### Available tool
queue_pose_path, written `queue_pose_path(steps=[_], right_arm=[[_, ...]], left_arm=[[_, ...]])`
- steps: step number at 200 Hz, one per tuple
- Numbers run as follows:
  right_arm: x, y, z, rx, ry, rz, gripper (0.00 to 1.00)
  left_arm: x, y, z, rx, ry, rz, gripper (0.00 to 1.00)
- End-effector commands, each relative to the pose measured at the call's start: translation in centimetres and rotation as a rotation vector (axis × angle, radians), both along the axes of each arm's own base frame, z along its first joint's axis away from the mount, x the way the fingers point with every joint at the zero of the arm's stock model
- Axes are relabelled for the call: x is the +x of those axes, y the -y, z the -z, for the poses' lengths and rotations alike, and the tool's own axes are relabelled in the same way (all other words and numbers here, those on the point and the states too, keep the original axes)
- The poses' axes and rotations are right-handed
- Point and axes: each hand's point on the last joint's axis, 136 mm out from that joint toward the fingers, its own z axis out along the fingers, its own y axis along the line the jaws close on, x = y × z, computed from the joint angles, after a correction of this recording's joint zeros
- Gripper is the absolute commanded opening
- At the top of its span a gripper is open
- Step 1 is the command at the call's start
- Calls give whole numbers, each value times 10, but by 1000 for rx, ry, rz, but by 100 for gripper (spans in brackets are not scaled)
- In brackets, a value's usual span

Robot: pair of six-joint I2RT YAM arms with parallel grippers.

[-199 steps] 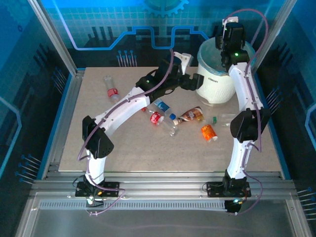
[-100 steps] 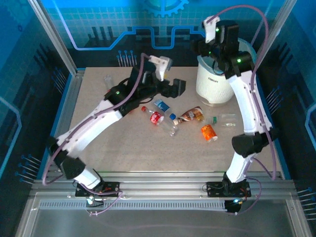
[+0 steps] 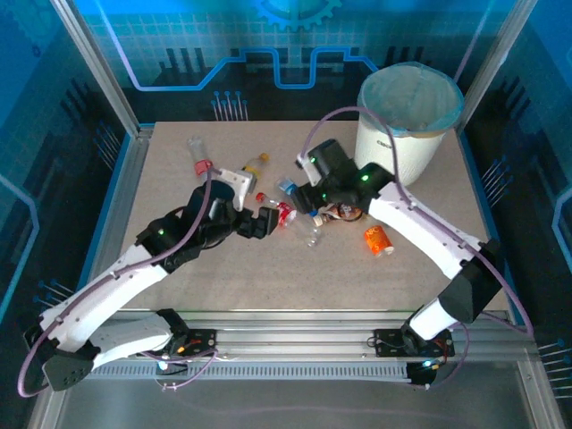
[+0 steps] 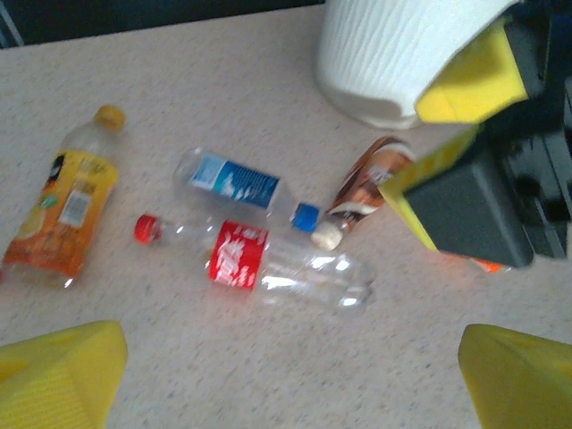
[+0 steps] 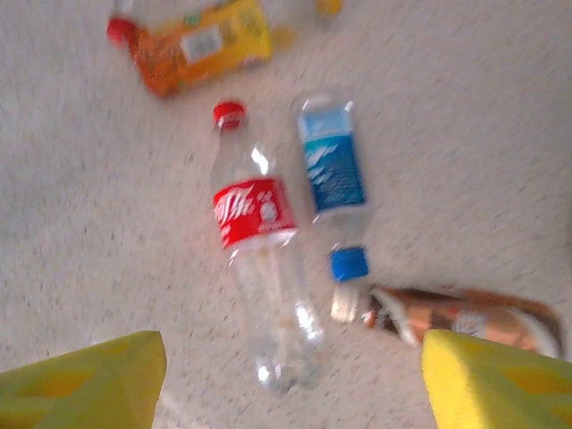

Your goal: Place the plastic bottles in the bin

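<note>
Several plastic bottles lie in a cluster mid-table. A clear one with a red label (image 3: 282, 213) (image 4: 259, 264) (image 5: 259, 259) lies beside a blue-labelled one (image 4: 246, 183) (image 5: 332, 179) and a brown one (image 3: 344, 212) (image 5: 465, 322). An orange-juice bottle (image 3: 255, 164) (image 4: 63, 219) lies further left, and a small orange bottle (image 3: 378, 239) to the right. My left gripper (image 3: 264, 223) (image 4: 290, 384) is open above the table just short of the red-labelled bottle. My right gripper (image 3: 310, 190) (image 5: 290, 384) is open over the same bottle's base. Neither holds anything. The bin (image 3: 407, 116) (image 4: 393, 54) stands at the back right.
Another clear bottle with a red label (image 3: 201, 156) lies at the back left. The two grippers hang close together over the cluster; my right one's yellow fingers (image 4: 469, 80) show in the left wrist view. Metal cage posts frame the table.
My right gripper has come down from over the bin to the bottle cluster. The left arm has pulled back from beside the bin to the cluster's left.
</note>
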Motion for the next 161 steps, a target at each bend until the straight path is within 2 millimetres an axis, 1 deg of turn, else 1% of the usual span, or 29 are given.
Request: queue_pose_path(steps=[1,17,45,62,85,106,132,161], right_arm=[[4,-13,19,-10,-5,21,77],[13,-21,36,-79,-38,20,76],[27,-34,78,-201,-105,13,75],[32,-43,101,-239,-150,15,74],[36,-56,119,-276,-174,-2,73],[36,-64,137,-305,-205,-29,74],[35,-65,158,-353,-240,-44,74],[35,-65,174,-382,-259,-52,75]], left_arm=[[-6,-21,20,45,-13,-56,97],[-10,-25,30,45,-23,-65,98],[-20,-32,41,-2,-65,-100,98],[-27,-38,57,-15,-118,-132,98],[-34,-44,75,-29,-183,-167,98],[-39,-48,86,-39,-203,-188,98],[-42,-55,91,-38,-199,-206,98],[-42,-57,93,-24,-194,-211,98]])
